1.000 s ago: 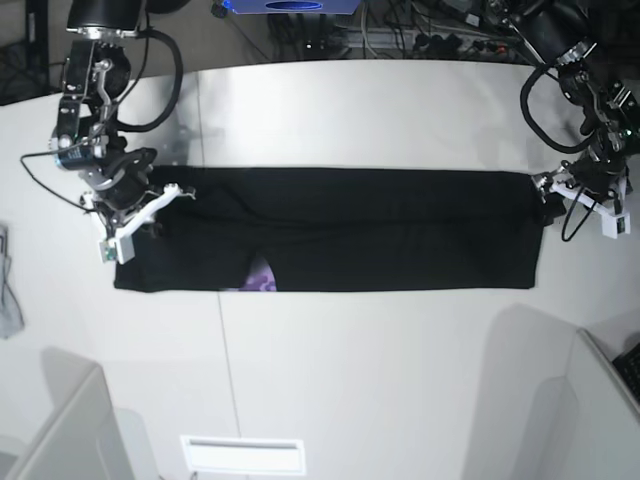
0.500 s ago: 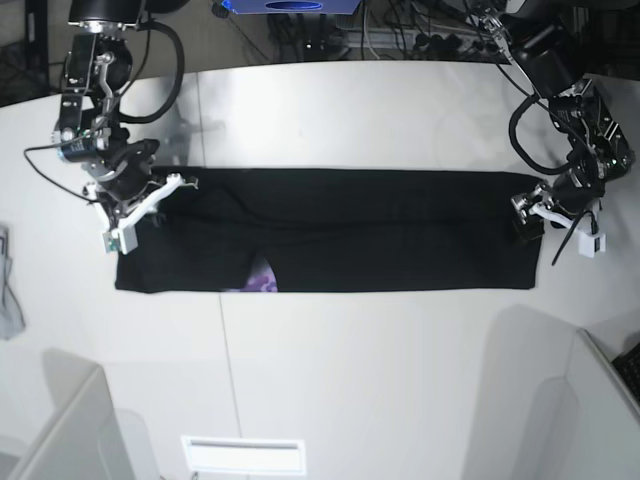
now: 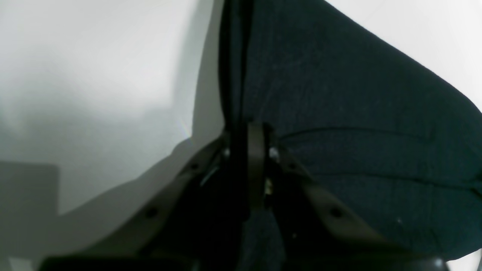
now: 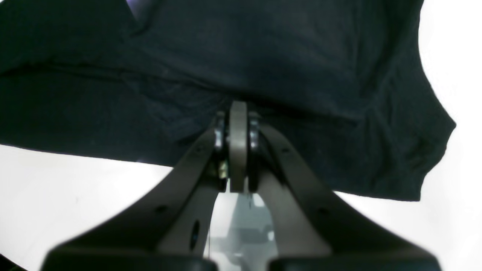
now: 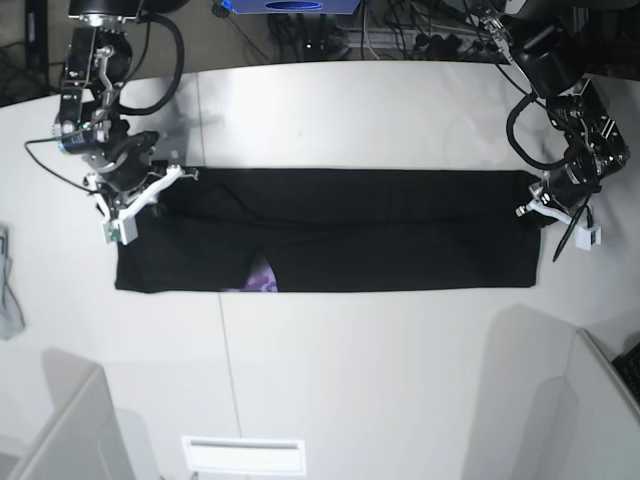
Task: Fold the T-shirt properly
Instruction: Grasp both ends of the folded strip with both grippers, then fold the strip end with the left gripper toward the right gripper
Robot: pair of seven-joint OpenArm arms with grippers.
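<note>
Only the left hand pinches the T-shirt [image 5: 330, 230], at one end: the right hand [image 4: 238, 113] is shut and empty above the cloth, and the left hand [image 3: 246, 130] has its jaws nearly together on the edge. It lies as a long black band across the white surface [image 5: 350, 110], long axis running from one arm to the other. The base view shows a purple patch at its near edge; the left wrist view shows the pinched edge.
</note>
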